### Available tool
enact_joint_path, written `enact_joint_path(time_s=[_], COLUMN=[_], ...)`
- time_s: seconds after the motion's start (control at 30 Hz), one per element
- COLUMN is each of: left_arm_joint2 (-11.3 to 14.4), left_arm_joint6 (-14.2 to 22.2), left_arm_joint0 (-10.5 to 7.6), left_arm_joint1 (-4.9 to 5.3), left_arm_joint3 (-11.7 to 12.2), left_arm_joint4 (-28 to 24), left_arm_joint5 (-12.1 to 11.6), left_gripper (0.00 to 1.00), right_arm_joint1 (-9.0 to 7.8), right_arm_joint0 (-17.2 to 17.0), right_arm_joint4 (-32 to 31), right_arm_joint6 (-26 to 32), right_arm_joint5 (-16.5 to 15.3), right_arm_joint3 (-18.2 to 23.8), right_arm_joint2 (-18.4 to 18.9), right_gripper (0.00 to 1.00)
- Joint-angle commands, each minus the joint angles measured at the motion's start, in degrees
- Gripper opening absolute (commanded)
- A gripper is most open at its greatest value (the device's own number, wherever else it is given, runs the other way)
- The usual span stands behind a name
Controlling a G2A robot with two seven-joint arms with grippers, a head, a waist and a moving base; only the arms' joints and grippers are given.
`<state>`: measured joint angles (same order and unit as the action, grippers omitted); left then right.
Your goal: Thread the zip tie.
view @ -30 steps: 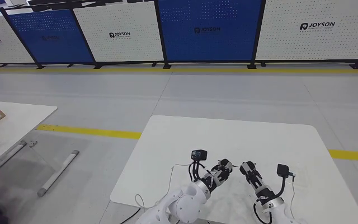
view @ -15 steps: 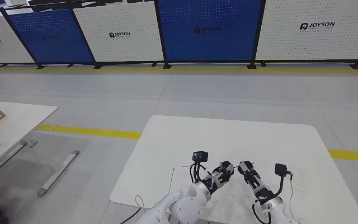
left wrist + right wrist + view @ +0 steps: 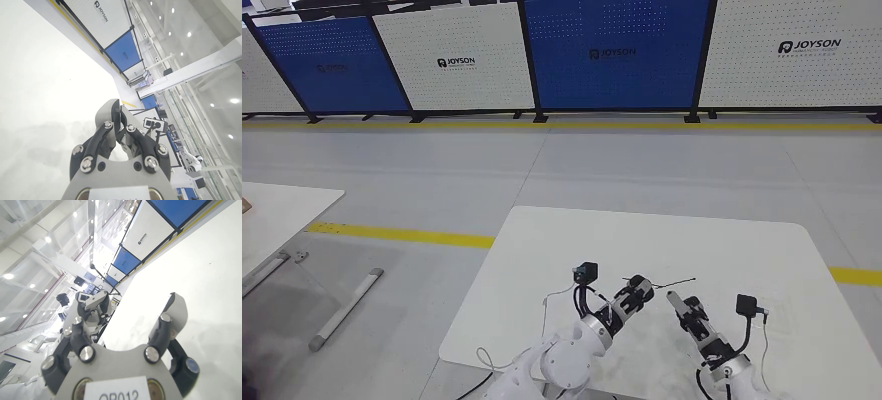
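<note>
Clamping one zip tie (image 3: 674,284) tight, the left gripper (image 3: 639,286) is holding it above the white table (image 3: 562,250). Right gripper (image 3: 673,297) is hovering alongside, spread wide, empty. Already done: feeding the other tie's tail through the head.

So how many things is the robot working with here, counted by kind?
Black zip ties: 2
Grippers: 2 (left gripper shut on one tie, right gripper open)
White table: 1
Total: 5
</note>
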<state>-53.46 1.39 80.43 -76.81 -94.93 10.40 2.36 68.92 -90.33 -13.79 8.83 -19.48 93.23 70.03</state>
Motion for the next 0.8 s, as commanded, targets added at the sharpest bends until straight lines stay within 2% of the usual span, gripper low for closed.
enact_joint_path(time_s=[0.0,0.23,0.33,0.47,0.53,0.57,0.6,0.63,0.77], left_arm_joint2=[0.0,-0.1,-1.3,-3.7,-4.7,-5.0,-5.1,-5.1,-5.1], left_arm_joint6=[-0.1,0.0,-0.6,-1.2,-0.3,0.3,0.8,0.8,0.8], left_arm_joint0=[-0.02,0.11,0.67,1.74,1.99,2.07,2.13,2.13,2.13], left_arm_joint1=[0.00,-0.05,-0.20,-0.25,-0.12,-0.06,-0.02,-0.02,-0.02], left_arm_joint3=[0.0,-0.3,-1.1,-2.5,-3.1,-3.4,-3.6,-3.6,-3.6], left_arm_joint4=[0.1,-1.1,-6.3,-13.3,-15.0,-15.4,-15.7,-15.7,-15.7], left_arm_joint5=[0.0,-0.2,-1.5,-3.4,-3.7,-3.8,-3.8,-3.8,-3.8], left_gripper=[0.00,0.00,0.00,0.00,0.00,0.00,0.00,0.00,0.00], right_arm_joint1=[0.00,0.02,-0.17,-0.57,-0.92,-1.08,-1.05,-1.01,-1.01], right_arm_joint0=[0.0,0.0,0.1,-0.1,0.3,0.9,1.7,1.9,1.9], right_arm_joint4=[0.0,-0.4,-0.7,-4.8,-9.6,-12.6,-14.7,-15.2,-15.2], right_arm_joint6=[0.0,-0.1,1.7,2.8,5.4,8.2,8.8,8.6,8.6], right_arm_joint5=[0.0,0.7,1.4,2.0,3.4,5.6,9.2,10.2,10.2], right_arm_joint3=[0.0,0.4,1.3,2.6,3.2,3.2,3.5,3.7,3.7], right_arm_joint2=[0.0,0.1,0.9,2.4,2.8,2.5,2.3,2.2,2.2], right_gripper=[1.00,1.00,1.00,1.00,1.00,1.00,1.00,1.00,1.00])
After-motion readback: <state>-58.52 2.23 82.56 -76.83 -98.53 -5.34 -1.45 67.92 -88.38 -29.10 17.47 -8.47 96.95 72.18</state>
